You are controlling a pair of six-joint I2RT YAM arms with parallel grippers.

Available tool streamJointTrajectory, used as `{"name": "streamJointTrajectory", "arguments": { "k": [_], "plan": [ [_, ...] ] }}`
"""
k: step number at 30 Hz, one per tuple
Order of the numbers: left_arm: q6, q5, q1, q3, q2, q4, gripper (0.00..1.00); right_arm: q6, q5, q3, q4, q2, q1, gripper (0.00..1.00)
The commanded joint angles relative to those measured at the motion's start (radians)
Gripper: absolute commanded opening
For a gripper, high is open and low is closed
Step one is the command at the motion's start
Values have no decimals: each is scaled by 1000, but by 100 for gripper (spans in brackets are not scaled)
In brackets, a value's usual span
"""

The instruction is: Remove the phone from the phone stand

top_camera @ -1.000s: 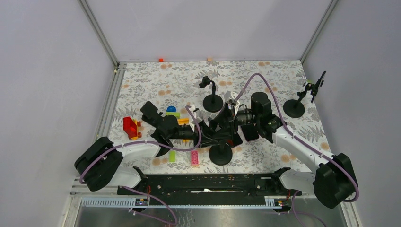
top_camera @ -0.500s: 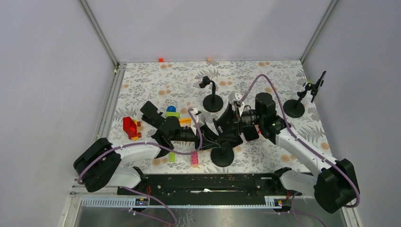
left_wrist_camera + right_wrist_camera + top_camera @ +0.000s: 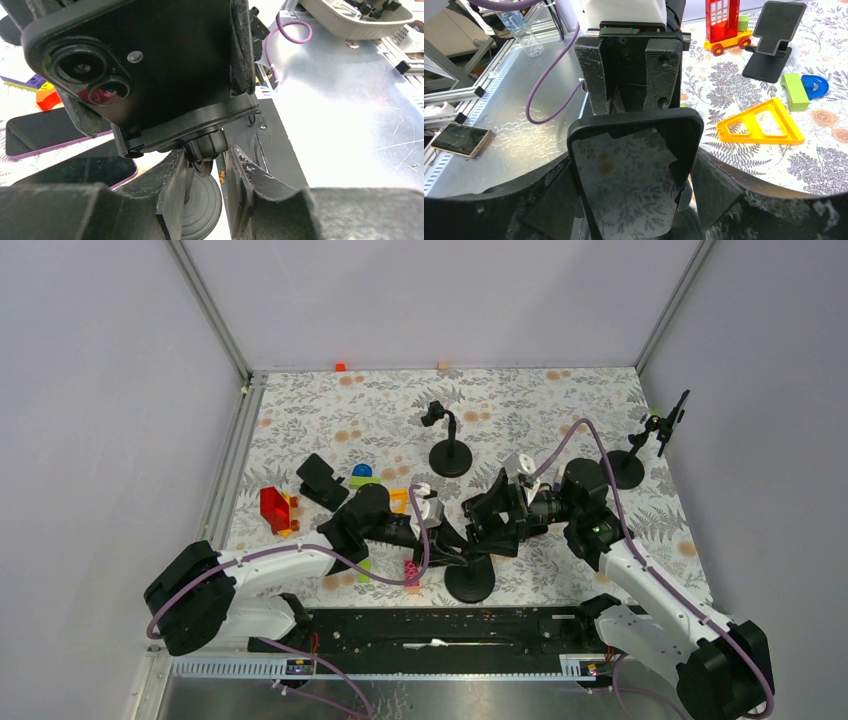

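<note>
Count: three round-base stands (far stand (image 3: 450, 457) at 12 o'clock, right stand (image 3: 622, 470) at 3, near stand (image 3: 470, 582) at 6), one wedge stand (image 3: 321, 480) at 9, one phone (image 3: 634, 185) on the near stand, two more lying flat (upper flat phone (image 3: 45, 135), lower flat phone (image 3: 75, 172)), two cubes (orange cube (image 3: 340, 367) at 11, tan cube (image 3: 441, 365) at 12).

A robotics lab cell: plain grey panel walls (image 3: 430, 290), aluminium frame rails (image 3: 208, 310), floral-covered table (image 3: 560, 405), metal bench (image 3: 494, 127).

Nothing for you to read right now: the phone (image 3: 170, 60) shows you a plain black back (no logo legible), and its screen carries no lettering
</note>
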Motion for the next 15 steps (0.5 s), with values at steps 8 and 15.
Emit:
{"name": "streamJointTrajectory", "arguments": {
  "k": [8,15],
  "plan": [
    [54,277,-66,56,-55,-148,0,29,67,20,133,-67,-65,0],
    [-7,175,-25,70,-17,-49,0,169,13,7,190,-133,-63,0]
  ]
}}
